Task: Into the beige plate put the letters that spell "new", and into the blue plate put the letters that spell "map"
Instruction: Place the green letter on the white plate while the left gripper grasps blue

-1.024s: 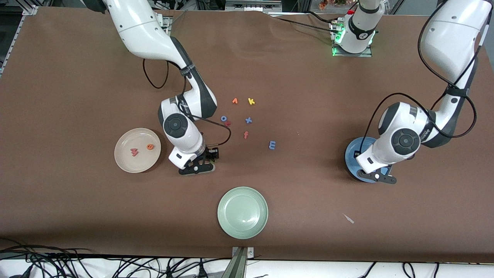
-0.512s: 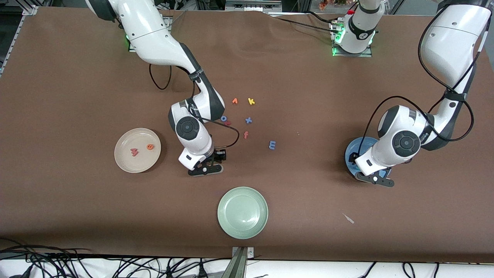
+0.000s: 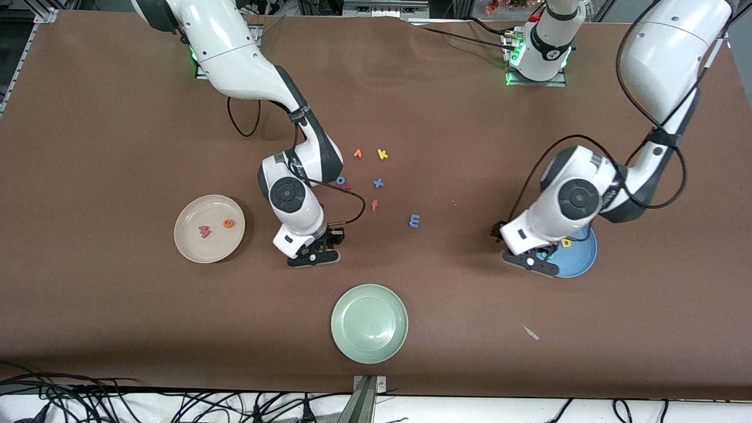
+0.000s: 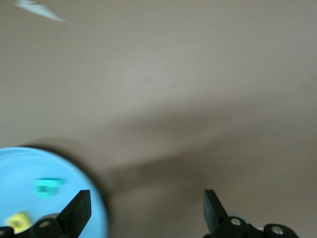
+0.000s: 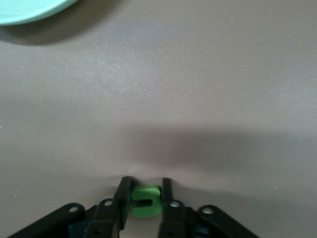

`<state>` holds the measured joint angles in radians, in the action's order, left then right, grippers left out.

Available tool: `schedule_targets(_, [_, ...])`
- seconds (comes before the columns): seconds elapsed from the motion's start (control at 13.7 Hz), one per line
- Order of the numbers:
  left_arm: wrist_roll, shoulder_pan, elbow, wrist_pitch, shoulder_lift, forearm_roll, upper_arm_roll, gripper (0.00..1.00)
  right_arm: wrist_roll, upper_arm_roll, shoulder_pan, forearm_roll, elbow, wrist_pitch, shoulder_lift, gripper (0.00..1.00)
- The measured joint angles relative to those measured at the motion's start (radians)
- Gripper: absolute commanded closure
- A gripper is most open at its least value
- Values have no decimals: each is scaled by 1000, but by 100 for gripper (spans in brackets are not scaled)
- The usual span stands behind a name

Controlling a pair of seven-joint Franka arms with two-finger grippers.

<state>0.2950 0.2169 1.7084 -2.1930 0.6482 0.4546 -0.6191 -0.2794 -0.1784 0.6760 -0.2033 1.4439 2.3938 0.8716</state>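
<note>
- Front view: the salmon "w" (image 3: 204, 231) and orange "e" (image 3: 228, 223) are seen in the beige plate (image 3: 191, 249); the blue "m" (image 3: 415, 220) lies on the surface (image 3: 117, 147).
- Left wrist view: the left end effector (image 4: 146, 208) is spread apart beside the blue plate (image 4: 20, 168), where the teal "a" (image 4: 48, 186) and yellow "p" (image 4: 18, 221) are held.
- Right wrist view: the right end effector (image 5: 144, 197) is clamped on the green "n" (image 5: 145, 201).

Brown cloth-covered worktop (image 3: 117, 117) is carrying three round shallow plates: cream-beige plate (image 3: 194, 247) toward the right arm's end, mid-blue plate (image 3: 581, 258) toward the left arm's end, pale green plate (image 3: 369, 323) nearest the front camera, between them. Loose tiny foam letters are lying mid-worktop: orange "v" (image 3: 357, 154), yellow "k" (image 3: 382, 154), blue "x" (image 3: 378, 183), salmon "f" (image 3: 374, 205), blue "m" (image 3: 415, 220), plus a blue ring-shaped letter (image 3: 340, 180) touching a red piece (image 3: 348, 187). Small pale scrap (image 3: 531, 333) is lying near the front edge.
</note>
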Motion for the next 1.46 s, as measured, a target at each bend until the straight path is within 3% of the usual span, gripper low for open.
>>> schedule_targets(0.29, [157, -195, -36, 0, 8, 0, 1, 0, 28, -17, 1, 0, -5, -58, -10, 76])
schedule_targets(0.59, [236, -305, -39, -1, 48, 0, 3, 0, 188, -112, -2, 0, -4, -275, -101, 75])
schedule_targets(0.73, [264, -329, -42, -5, 62, 0, 3, 0, 300, -168, -6, 0, 42, -305, -153, 75])
schedule_targets(0.95, [355, -379, -45, -31, 78, 0, 2, 0, 507, -259, -10, 0, 210, -216, -233, 75])
schedule_targets(1.17, [392, -411, -45, -88, 114, 0, 8, 2, 664, -318, -19, -2, 457, 4, -312, 74])
schedule_targets(1.24, [393, -424, -45, -116, 127, 0, 19, 2, 681, -321, -20, -2, 532, 73, -331, 70])
schedule_targets(1.32, [393, -441, -45, -132, 135, 2, 42, 2, 685, -320, -18, -2, 588, 123, -345, 60])
schedule_targets(1.46, [390, -457, -45, -138, 137, 41, 88, 1, 685, -318, -14, -4, 636, 158, -358, 48])
